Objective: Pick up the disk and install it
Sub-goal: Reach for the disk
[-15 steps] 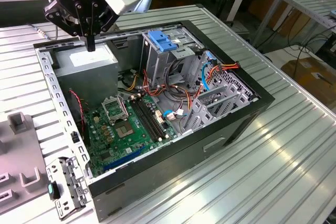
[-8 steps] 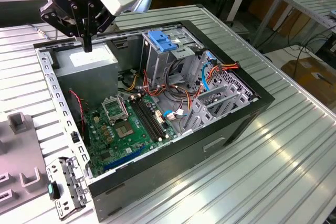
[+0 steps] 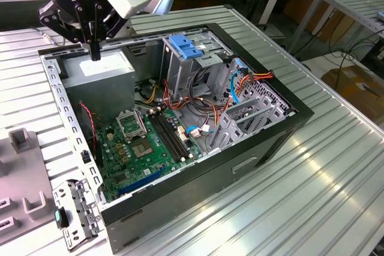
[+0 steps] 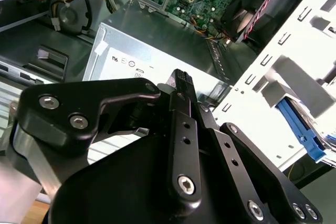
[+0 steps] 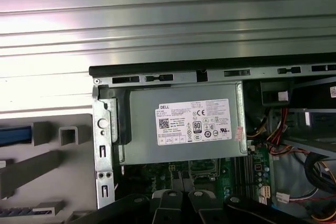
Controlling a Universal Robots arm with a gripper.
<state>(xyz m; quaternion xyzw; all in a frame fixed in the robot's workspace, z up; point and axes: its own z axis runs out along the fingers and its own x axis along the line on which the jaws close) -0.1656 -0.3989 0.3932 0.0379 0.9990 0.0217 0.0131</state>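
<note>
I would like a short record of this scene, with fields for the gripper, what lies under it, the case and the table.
gripper: shut, holding nothing
position: over the grey box; whether it touches cannot be told
grey box: white label facing up, in a corner of the case
case: open, with the green board and cables exposed
cage: silver, upright in the case, blue latch on top
table: ribbed metal, carries the case

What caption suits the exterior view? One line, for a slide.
Tool poised above the white-labelled grey box inside an open computer case on a ribbed metal table.
</note>
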